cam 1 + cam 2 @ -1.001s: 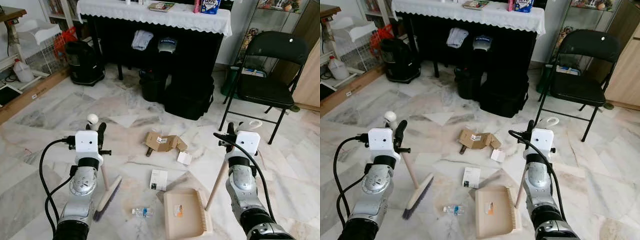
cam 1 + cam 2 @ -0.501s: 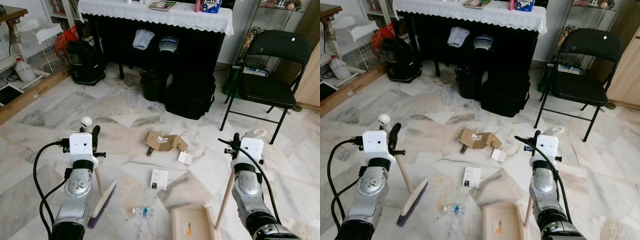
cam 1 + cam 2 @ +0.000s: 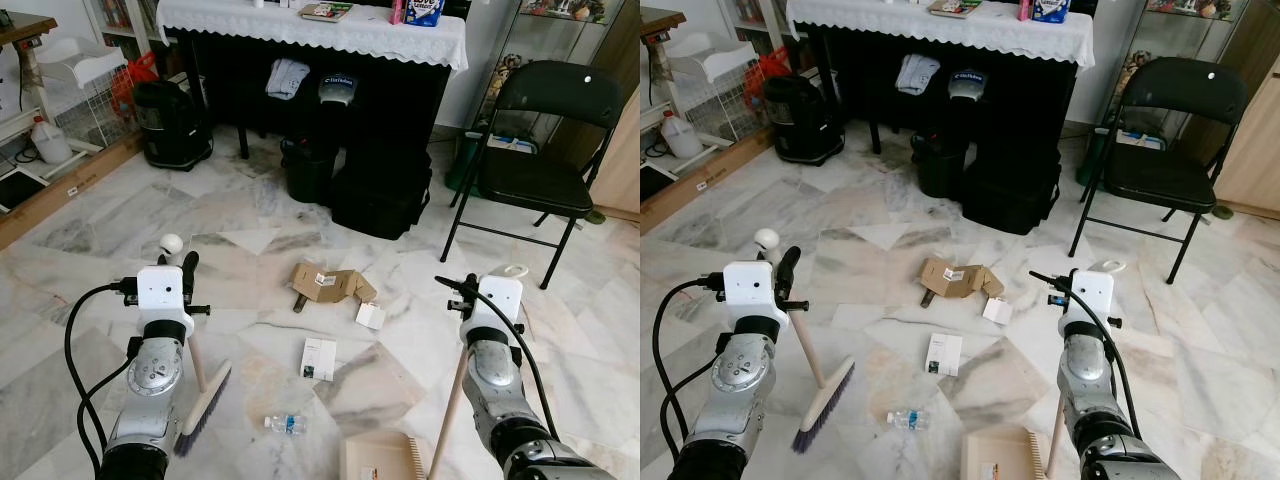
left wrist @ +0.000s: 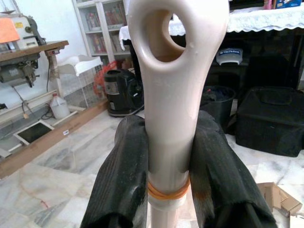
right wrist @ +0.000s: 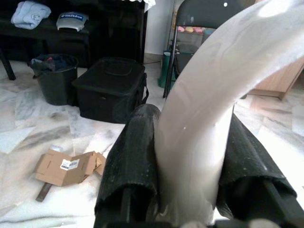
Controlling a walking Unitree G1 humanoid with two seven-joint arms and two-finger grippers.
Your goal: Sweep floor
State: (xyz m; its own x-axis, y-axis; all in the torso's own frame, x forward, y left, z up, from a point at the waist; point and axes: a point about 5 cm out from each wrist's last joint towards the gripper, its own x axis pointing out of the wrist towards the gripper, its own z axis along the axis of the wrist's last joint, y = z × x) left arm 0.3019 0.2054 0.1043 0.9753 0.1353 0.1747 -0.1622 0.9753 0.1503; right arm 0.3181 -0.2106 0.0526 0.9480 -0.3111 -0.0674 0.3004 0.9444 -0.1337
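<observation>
While we stand on the marble floor (image 3: 90, 300), the mess lies in front of us, in the gap between our two arms. Far ahead are a black folding chair (image 3: 540, 150) and a desk (image 3: 310, 30) with a white cloth, and they do not matter for this move.

Our biggest thing is the broom (image 3: 203, 395). Our left tool (image 3: 180, 272) is clamped around the top of its stick, and in the left wrist view both black fingers (image 4: 121, 175) press on the stick just under its loop. The stick leans down and toward the middle, so the brush head sits on the floor just inside our left arm. Its long side points forward and a bit toward the middle.

Next is the dustpan (image 3: 385, 458). Our right tool (image 3: 468, 295) is clamped around the top of its long handle, and the pan lies flat on the floor near our feet, just inside our right arm.

The trash is smaller. A brown cardboard box (image 3: 325, 284) lies farthest ahead, with a small white card (image 3: 370, 316) just beside it. A white paper (image 3: 318, 358) lies nearer. A little plastic bottle (image 3: 286, 424) lies nearest, between the brush head and the pan.

So we think the broom should push sideways toward the right, because the bottle and the pan both lie on that side of the brush. The left arm is the nearer one to the bottle.
</observation>
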